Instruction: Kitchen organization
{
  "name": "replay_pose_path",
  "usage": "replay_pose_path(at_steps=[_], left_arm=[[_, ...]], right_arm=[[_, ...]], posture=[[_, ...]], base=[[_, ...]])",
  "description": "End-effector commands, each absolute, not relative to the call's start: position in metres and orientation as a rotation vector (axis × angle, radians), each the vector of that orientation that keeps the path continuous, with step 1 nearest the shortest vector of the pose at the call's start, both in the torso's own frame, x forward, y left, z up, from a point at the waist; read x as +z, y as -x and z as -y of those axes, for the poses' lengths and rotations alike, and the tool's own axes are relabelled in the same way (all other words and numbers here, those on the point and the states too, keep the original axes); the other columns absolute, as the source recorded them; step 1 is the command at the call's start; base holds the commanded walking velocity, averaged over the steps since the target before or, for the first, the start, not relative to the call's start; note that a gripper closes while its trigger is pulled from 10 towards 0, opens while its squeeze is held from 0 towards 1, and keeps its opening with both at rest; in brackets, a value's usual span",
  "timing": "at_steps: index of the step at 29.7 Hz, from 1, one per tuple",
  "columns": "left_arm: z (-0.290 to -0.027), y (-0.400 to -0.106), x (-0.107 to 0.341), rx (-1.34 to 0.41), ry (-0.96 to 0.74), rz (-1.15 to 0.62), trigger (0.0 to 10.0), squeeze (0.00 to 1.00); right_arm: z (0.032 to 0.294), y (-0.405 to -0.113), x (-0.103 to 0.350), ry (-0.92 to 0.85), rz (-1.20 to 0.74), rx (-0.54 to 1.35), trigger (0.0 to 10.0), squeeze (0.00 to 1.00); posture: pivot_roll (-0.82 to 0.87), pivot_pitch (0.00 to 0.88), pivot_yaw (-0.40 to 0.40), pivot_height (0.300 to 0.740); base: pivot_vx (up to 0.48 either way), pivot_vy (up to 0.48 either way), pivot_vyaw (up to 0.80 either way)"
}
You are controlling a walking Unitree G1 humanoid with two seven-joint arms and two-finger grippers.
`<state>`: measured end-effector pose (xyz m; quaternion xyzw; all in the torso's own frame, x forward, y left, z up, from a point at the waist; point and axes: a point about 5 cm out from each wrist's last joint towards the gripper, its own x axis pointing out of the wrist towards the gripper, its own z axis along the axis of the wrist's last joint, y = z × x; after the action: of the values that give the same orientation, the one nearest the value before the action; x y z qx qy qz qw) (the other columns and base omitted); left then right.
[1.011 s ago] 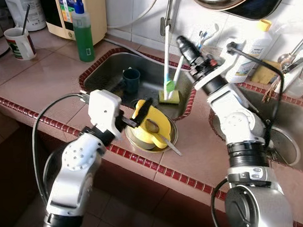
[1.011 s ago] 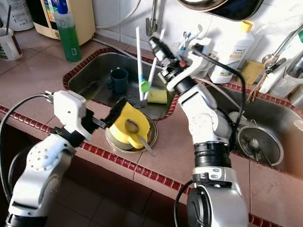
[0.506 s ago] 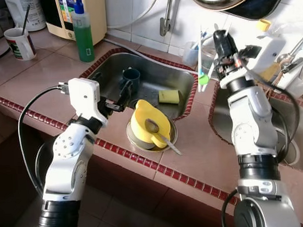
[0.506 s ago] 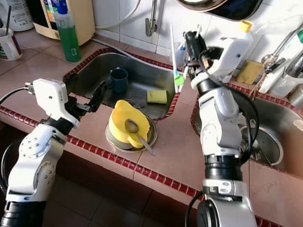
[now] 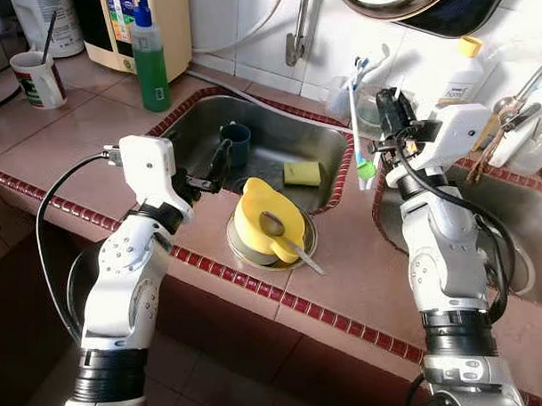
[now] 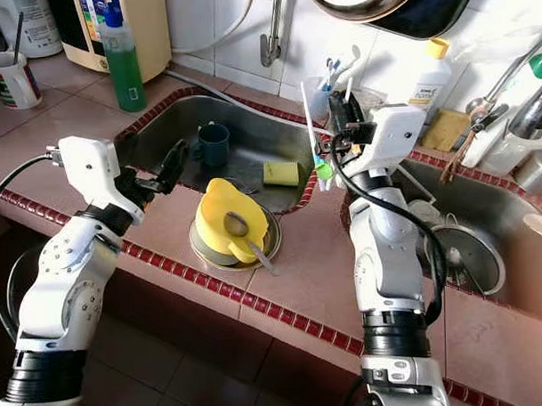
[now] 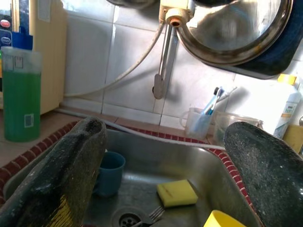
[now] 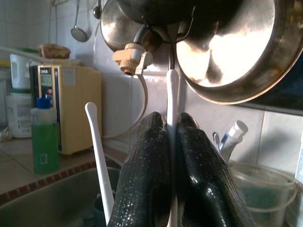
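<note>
Right wrist view shows my right gripper [image 8: 173, 189] pinched tight on a white brush handle [image 8: 172, 99], a second white handle beside it. In the right eye view those brushes [image 6: 321, 166] hang center frame, above the sink edge [image 6: 311, 188]. My left gripper [image 6: 172, 162] is wide open, empty, center left. A thin handle could slip and drop.

Two sink basins: a left basin [image 5: 197, 139] and a right one [image 5: 520, 208]. One blue mug [image 5: 235, 142], one yellow sponge [image 5: 302, 173], one yellow jug [image 5: 265, 223] (a spoon [image 5: 283, 235] rests on it), one green soap bottle [image 5: 148, 60], one white cup [image 5: 37, 77], two white brushes [image 5: 358, 120], one white bottle [image 6: 426, 75], two hanging pans [image 7: 236, 28]
</note>
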<state>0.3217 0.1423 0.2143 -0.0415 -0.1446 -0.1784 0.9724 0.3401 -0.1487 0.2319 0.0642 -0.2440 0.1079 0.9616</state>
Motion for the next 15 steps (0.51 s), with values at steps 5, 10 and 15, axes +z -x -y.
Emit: replay_pose_path(at_steps=[5,10,15], left_arm=[[-0.1399,-0.3232,0.2142,-0.368,0.088,0.283,10.0,0.00],[-0.1413,-0.3230,0.2140,-0.362,0.090,0.284,10.0,0.00],[-0.1412,-0.3223,0.2133,-0.360,0.094,0.284,10.0,0.00]], right_arm=[[0.1524,-0.3380,0.2382,-0.096,0.521,0.206,10.0,0.00],[0.1521,-0.3382,0.2387,-0.087,0.522,0.203,10.0,0.00],[0.1526,-0.3388,0.2397,-0.083,0.526,0.203,10.0,0.00]], posture=[[-0.16,0.032,-0.098,0.740],[-0.16,0.031,-0.099,0.740],[-0.16,0.033,-0.102,0.740]], base=[[0.000,0.000,0.00],[0.000,0.000,0.00],[0.208,0.000,0.00]])
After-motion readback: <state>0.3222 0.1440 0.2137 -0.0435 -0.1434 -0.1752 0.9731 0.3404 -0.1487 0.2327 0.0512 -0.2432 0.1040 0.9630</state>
